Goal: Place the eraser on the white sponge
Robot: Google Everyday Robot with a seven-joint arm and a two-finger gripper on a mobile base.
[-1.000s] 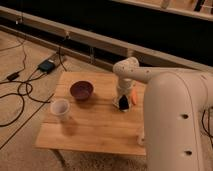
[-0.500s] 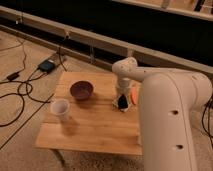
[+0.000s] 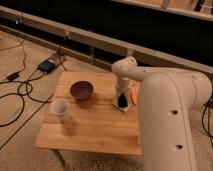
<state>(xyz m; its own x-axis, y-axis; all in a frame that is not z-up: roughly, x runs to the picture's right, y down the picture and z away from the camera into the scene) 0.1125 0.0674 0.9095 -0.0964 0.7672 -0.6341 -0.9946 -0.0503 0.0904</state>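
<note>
My gripper [image 3: 121, 101] points straight down at the right side of the wooden table [image 3: 95, 130], its tip at or just above the tabletop. A dark shape shows at the tip; I cannot tell whether it is the eraser or part of the gripper. The white sponge shows under the dark shape. My white arm [image 3: 165, 115] fills the right of the view and covers the table's right edge.
An orange carrot-shaped piece [image 3: 133, 95] lies just right of the gripper. A dark purple bowl [image 3: 81, 90] stands left of the gripper. A white cup [image 3: 60, 108] stands near the table's left edge. Cables and a black box [image 3: 46, 65] lie on the floor to the left.
The gripper stays at the same spot on the table's right side. My arm's upper part has shifted slightly and covers a little more of the right side.
</note>
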